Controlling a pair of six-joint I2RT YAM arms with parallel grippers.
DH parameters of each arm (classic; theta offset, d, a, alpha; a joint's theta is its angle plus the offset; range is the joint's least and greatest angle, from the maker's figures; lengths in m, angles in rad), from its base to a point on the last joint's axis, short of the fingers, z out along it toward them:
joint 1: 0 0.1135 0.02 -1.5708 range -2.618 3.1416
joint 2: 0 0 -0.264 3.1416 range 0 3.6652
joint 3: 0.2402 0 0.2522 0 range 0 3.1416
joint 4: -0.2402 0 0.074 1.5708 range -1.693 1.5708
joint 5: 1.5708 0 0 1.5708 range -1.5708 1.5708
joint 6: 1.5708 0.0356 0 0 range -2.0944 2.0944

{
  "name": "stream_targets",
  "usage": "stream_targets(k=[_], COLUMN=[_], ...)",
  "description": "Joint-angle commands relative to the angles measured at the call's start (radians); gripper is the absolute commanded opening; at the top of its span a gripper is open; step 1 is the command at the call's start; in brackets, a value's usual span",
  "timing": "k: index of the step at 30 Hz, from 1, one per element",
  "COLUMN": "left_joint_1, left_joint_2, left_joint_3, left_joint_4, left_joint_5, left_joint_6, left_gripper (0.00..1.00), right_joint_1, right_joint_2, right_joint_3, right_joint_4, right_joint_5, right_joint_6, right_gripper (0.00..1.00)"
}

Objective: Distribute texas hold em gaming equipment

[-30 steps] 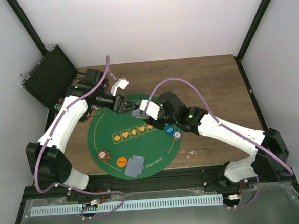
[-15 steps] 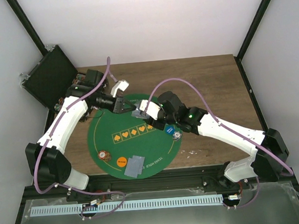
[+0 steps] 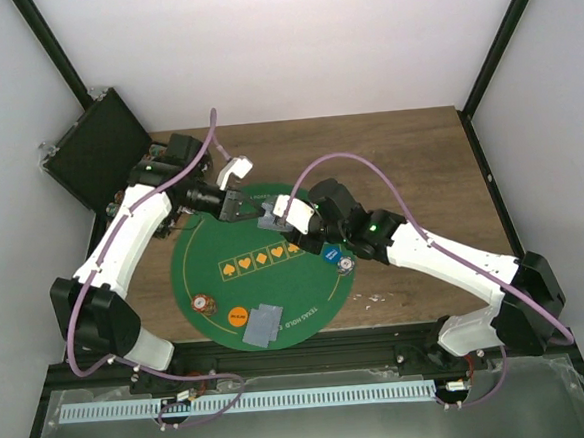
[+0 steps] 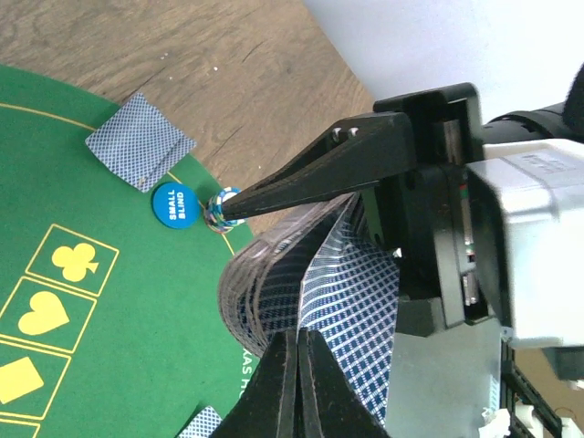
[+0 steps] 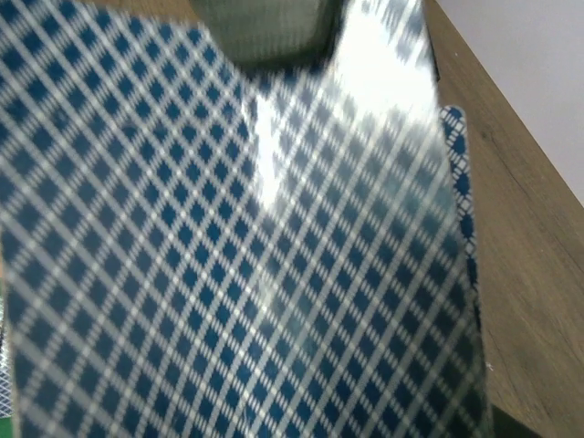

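My right gripper is shut on a bent deck of blue-backed cards above the far edge of the green mat. Its fingers show in the left wrist view. In the right wrist view the card backs hide them. My left gripper is shut on the edge of the top card, which stands peeled away from the deck. On the mat lie one card, a blue small-blind disc and a small chip stack.
Near the mat's front edge sit a brownish chip stack, an orange disc and a pair of cards. An open black case stands at the table's far left corner.
My left gripper's jaws have closed from open onto the top card of the deck. The right arm and the deck have stayed where they were.
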Motion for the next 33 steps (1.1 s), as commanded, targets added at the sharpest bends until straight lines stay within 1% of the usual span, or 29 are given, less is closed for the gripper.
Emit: stream_targets(k=[1, 7, 8, 11, 14, 17, 20, 21, 23, 25, 27, 30, 33], left_joint_1=[0.014, 0.022, 0.025, 0.054, 0.102, 0.149, 0.175, 0.173, 0.17, 0.16, 0.124, 0.02, -0.046], left_joint_2=[0.001, 0.001, 0.0, -0.021, -0.052, -0.074, -0.103, -0.116, -0.136, -0.137, -0.123, -0.11, -0.1], left_joint_3=[0.077, 0.182, 0.199, 0.222, 0.246, 0.271, 0.216, 0.167, 0.059, -0.055, -0.146, -0.311, -0.459], left_joint_4=[-0.085, -0.227, -0.256, -0.278, -0.277, -0.267, -0.169, -0.11, 0.016, 0.124, 0.218, 0.427, 0.647], left_joint_5=[0.037, 0.058, 0.055, 0.02, -0.085, -0.274, -0.581, -0.696, -0.873, -0.993, -1.104, -1.306, -1.42], left_joint_6=[0.08, 0.19, 0.205, 0.226, 0.24, 0.281, 0.311, 0.324, 0.364, 0.406, 0.453, 0.566, 0.682], left_gripper=[0.0, 0.0, 0.0, 0.0, 0.0, 0.0, 0.0, 0.0, 0.0, 0.0, 0.0, 0.0, 0.0], right_joint_1=[0.0, -0.045, -0.054, -0.093, -0.126, -0.135, -0.137, -0.137, -0.136, -0.137, -0.137, -0.137, -0.137], right_joint_2=[-0.045, -0.061, -0.065, -0.073, -0.084, -0.096, -0.116, -0.125, -0.134, -0.14, -0.142, -0.144, -0.149], right_joint_3=[-0.019, -0.065, -0.074, -0.097, -0.114, -0.117, -0.121, -0.121, -0.119, -0.114, -0.107, -0.097, -0.094], right_joint_4=[0.029, 0.047, 0.051, 0.06, 0.058, 0.041, 0.03, 0.027, 0.022, 0.015, 0.009, 0.004, 0.004], right_joint_5=[0.037, 0.026, 0.023, 0.018, 0.023, 0.048, 0.052, 0.051, 0.048, 0.047, 0.042, 0.035, 0.035], right_joint_6=[-0.006, 0.014, 0.017, 0.022, 0.025, 0.022, 0.017, 0.016, 0.013, 0.012, 0.008, 0.005, 0.01], right_gripper=[0.48, 0.48, 0.48, 0.48, 0.48, 0.48, 0.48, 0.48, 0.48, 0.48, 0.48, 0.48, 0.48])
